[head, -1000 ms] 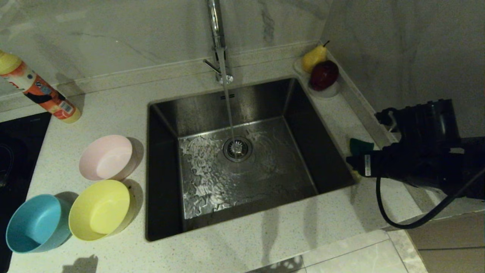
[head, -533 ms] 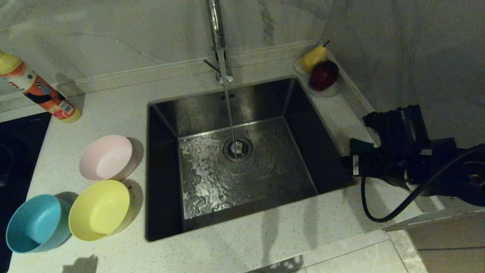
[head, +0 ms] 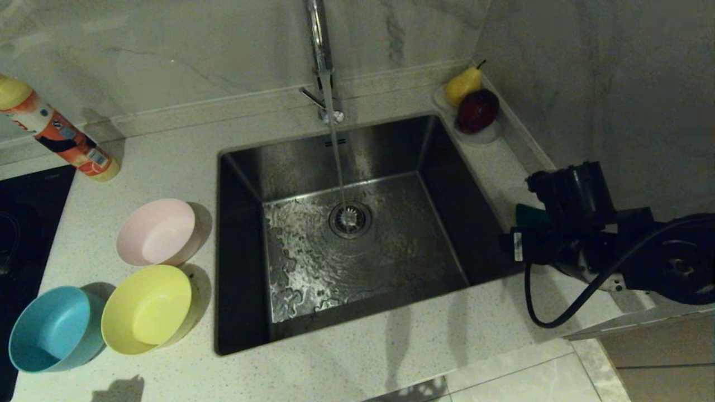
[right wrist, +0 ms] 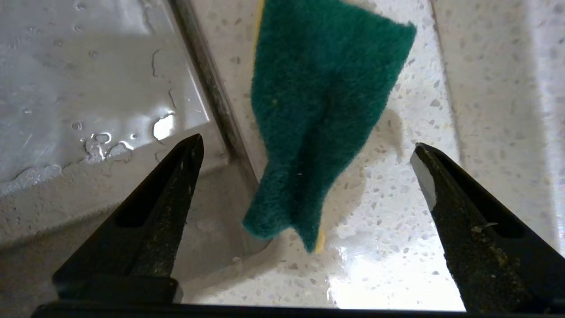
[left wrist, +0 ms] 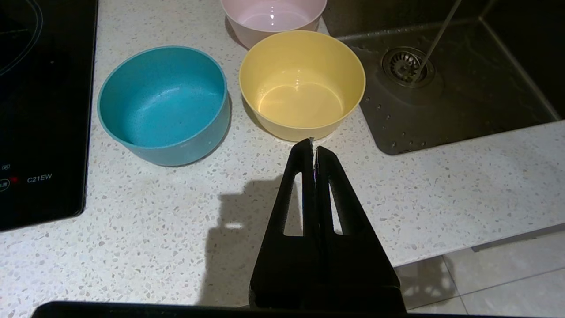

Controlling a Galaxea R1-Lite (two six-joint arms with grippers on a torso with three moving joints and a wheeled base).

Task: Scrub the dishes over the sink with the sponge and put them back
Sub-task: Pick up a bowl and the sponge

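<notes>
Right wrist view: sponge [right wrist: 318, 115] beside sink [right wrist: 88, 79] edge

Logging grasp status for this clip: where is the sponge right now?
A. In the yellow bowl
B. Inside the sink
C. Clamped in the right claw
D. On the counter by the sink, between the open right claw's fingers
D: the sponge lies on the counter beside the sink, with the right claw spread around it and not touching it.

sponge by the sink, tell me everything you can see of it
The sponge is a small pad with a fuzzy dark green scouring face up and a thin yellow foam layer showing at its edge. It looks limp and creased, not flat. It lies on the speckled counter right of the sink, close to the rim. The open right gripper hangs over it, fingers either side, not touching.
</notes>
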